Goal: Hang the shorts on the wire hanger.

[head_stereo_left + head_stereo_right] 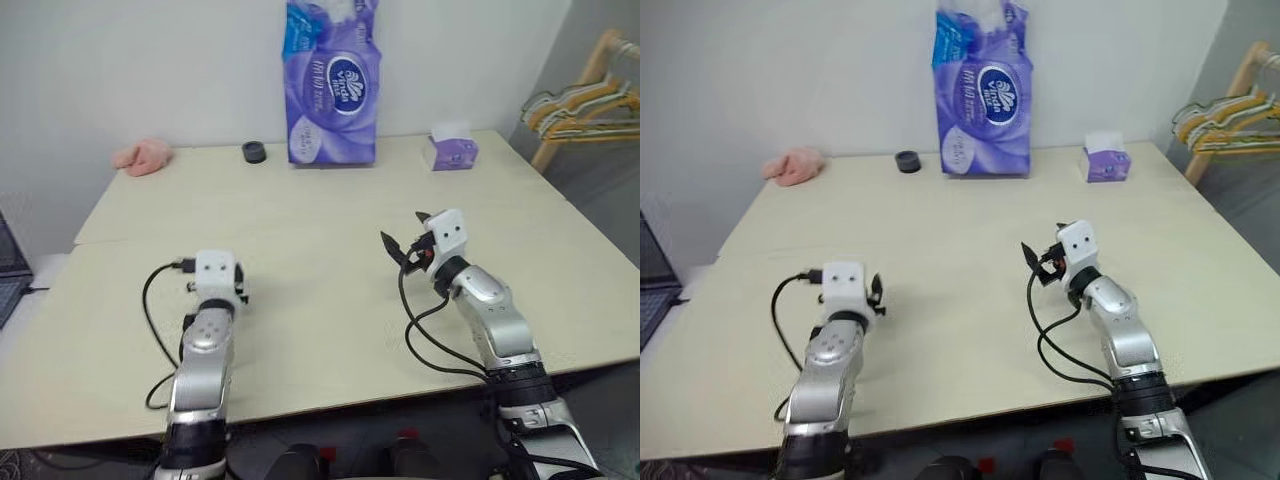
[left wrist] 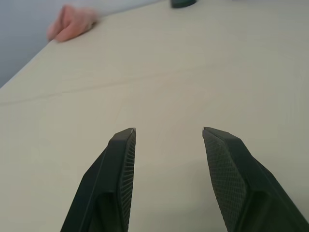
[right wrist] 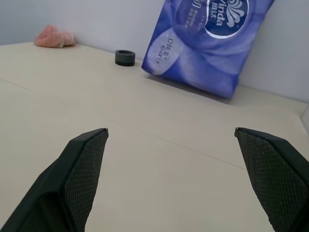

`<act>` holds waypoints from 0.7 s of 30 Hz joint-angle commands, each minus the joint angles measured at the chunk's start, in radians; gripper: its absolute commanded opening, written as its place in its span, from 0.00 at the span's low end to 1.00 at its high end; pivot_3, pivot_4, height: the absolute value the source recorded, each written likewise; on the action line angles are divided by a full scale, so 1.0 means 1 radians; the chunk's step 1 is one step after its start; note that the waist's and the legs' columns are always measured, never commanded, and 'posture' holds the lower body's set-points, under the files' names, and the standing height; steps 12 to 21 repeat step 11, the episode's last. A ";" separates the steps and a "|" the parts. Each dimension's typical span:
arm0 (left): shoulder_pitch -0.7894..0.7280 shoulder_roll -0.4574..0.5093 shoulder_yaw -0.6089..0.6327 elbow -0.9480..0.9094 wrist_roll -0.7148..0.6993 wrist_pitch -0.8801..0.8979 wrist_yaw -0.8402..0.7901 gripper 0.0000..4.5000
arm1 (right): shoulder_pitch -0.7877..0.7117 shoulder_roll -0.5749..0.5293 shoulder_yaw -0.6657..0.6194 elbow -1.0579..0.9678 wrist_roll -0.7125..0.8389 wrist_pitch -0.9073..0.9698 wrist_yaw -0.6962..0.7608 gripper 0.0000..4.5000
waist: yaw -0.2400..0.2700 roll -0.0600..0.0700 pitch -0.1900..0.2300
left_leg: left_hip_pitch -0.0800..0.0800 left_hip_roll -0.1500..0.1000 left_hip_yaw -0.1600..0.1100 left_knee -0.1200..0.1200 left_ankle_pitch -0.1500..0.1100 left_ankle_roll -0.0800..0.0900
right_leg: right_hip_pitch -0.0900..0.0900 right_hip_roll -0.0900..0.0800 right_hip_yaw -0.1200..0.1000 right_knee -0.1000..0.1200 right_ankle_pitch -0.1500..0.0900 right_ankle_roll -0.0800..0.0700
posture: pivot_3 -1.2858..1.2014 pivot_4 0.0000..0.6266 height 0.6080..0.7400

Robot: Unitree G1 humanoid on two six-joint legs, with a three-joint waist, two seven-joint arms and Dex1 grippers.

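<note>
The shorts are out of view. My left gripper (image 2: 169,135) hovers low over the pale table (image 1: 320,200) near its front left, open, with nothing between its black fingers (image 2: 120,164). My right gripper (image 1: 403,228) is over the middle right of the table, pointing level toward the back left. It stands wide open and empty, as the right wrist view shows by the bare tabletop between its fingertips (image 3: 91,150).
A tall purple tissue pack (image 1: 331,85) leans on the back wall, with a black ring (image 1: 254,152) to its left and a small purple tissue box (image 1: 450,152) to its right. A pink cloth lump (image 1: 143,157) lies back left. A bunch of hangers (image 1: 585,105) hangs off the table's right.
</note>
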 commanded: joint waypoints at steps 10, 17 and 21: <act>-0.004 -0.017 0.069 -0.015 -0.010 -0.104 0.087 0.52 | -0.043 0.056 -0.008 0.113 -0.022 -0.090 -0.022 1.00 | -0.004 -0.001 -0.002 | 0.001 0.008 -0.010 -0.002 0.009 -0.013 | 0.002 0.009 -0.003 0.004 0.007 -0.010 | 0.56 0.06 1.00; -0.006 -0.018 0.074 -0.011 -0.021 -0.117 0.084 0.52 | -0.041 0.058 -0.007 0.113 -0.024 -0.090 -0.022 1.00 | -0.004 -0.001 -0.002 | 0.001 0.008 -0.010 -0.003 0.009 -0.013 | 0.002 0.009 -0.003 0.004 0.007 -0.010 | 0.56 0.06 1.00; -0.006 -0.018 0.074 -0.011 -0.021 -0.117 0.084 0.52 | -0.041 0.058 -0.007 0.113 -0.024 -0.090 -0.022 1.00 | -0.004 -0.001 -0.002 | 0.001 0.008 -0.010 -0.003 0.009 -0.013 | 0.002 0.009 -0.003 0.004 0.007 -0.010 | 0.56 0.06 1.00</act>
